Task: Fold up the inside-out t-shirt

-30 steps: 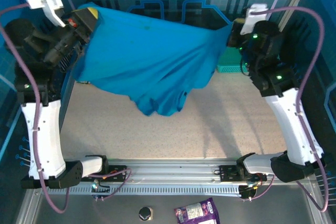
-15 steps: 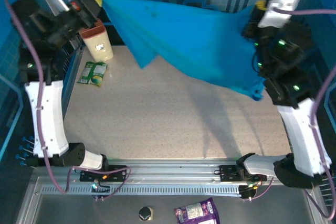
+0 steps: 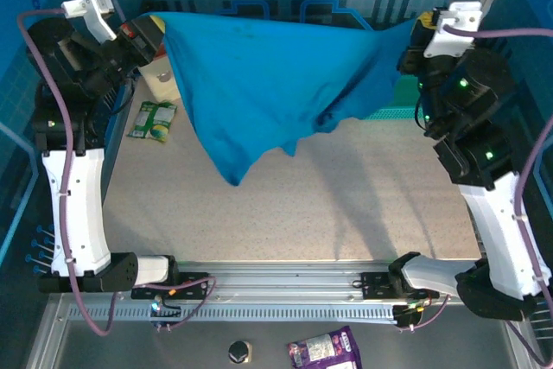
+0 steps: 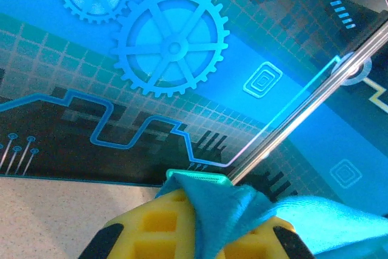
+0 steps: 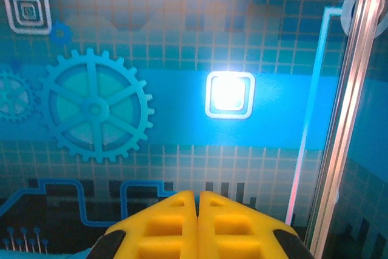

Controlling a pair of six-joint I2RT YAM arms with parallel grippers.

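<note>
T-shirt (image 3: pixel 259 84) hangs spread above table (image 3: pixel 363 205); left gripper (image 3: pixel 154 25) and right gripper (image 3: pixel 420 28) each pinched tight on a top corner.

A robotics lab test cell: a speckled tabletop (image 3: pixel 346 205) fenced by aluminium frame posts (image 5: pixel 345 119), a blue printed backdrop (image 4: pixel 174 47) of gears and circuit traces, and white cabled robot arms (image 3: pixel 73 205) bolted to a slotted metal rail (image 3: pixel 285 284).

Top view high from behind, looking down, wrist views apparently tilted up, sharing gear-printed wall (image 4: pixel 174 47)
</note>
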